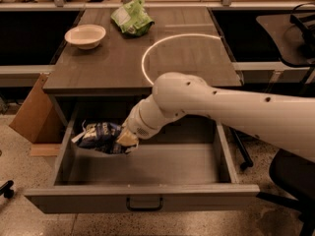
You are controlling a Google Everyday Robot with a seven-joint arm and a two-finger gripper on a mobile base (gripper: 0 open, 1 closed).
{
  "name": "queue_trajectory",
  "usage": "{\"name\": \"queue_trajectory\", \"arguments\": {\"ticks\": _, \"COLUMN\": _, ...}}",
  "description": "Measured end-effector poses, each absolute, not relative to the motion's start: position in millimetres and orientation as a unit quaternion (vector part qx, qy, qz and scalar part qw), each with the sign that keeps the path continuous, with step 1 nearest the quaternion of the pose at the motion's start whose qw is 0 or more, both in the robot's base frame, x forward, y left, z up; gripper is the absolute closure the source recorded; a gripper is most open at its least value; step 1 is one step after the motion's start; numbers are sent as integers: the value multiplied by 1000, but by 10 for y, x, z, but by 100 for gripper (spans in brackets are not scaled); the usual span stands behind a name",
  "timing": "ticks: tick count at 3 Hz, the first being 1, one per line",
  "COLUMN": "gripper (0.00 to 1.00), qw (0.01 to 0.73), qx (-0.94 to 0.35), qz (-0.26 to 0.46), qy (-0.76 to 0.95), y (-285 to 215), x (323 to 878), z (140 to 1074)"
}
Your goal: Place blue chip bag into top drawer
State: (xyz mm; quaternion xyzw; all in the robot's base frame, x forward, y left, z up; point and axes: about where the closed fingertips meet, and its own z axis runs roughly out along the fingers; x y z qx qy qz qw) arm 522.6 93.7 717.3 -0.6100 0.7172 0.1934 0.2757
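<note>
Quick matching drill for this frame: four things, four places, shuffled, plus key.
1 blue chip bag
2 green bag
3 bowl
4 cardboard box

A on the floor, left of the table
B held by the gripper inside the open top drawer, left side
C on the table, far edge
D on the table, near its left edge

1-B, 2-C, 3-D, 4-A

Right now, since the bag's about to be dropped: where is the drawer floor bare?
The drawer floor is bare from its middle to the right wall. The left end is crowded: the gripper hangs there, jaws shut on the blue chip bag.
</note>
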Motion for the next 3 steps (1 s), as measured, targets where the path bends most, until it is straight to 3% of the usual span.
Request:
{"name": "queue_trajectory", "arguments": {"ticks": 2, "gripper": 15, "qw": 288, "qx": -582, "qz": 197, "qy": 734, "y": 980, "x": 5399, "z": 6794}}
{"name": "queue_trajectory", "arguments": {"ticks": 3, "gripper": 0, "qw": 315, "qx": -568, "qz": 189, "qy": 736, "y": 845, "x": 5438, "z": 6933}}
